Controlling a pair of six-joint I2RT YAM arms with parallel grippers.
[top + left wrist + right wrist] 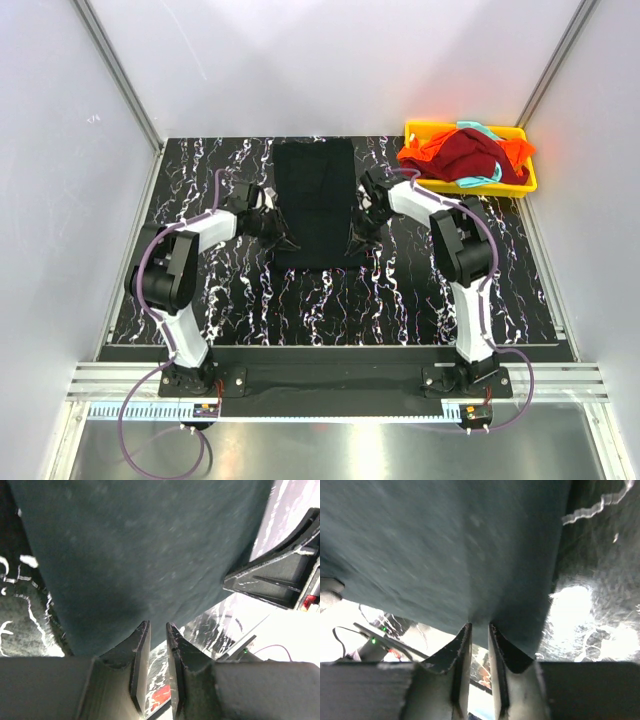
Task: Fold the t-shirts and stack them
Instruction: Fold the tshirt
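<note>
A black t-shirt (pixel 313 205), folded into a long strip, lies in the middle of the marbled table. My left gripper (pixel 283 238) is at its near left corner and my right gripper (pixel 355 238) at its near right corner. In the left wrist view the dark cloth (pixel 140 555) hangs raised off the table, its edge pinched at the tips of my narrow-set left gripper (pixel 157 625). The right wrist view shows the cloth (pixel 445 545) creased where it meets my right gripper (pixel 479 626), also shut on it. Dark red (pixel 470 155), orange (pixel 425 152) and teal (pixel 485 180) t-shirts lie heaped at the back right.
The heap sits in a shallow yellow tray (pixel 415 128) at the table's back right corner. White walls and metal frame posts close in the table on three sides. The right arm's dark gripper body (pixel 280 575) shows at the right of the left wrist view.
</note>
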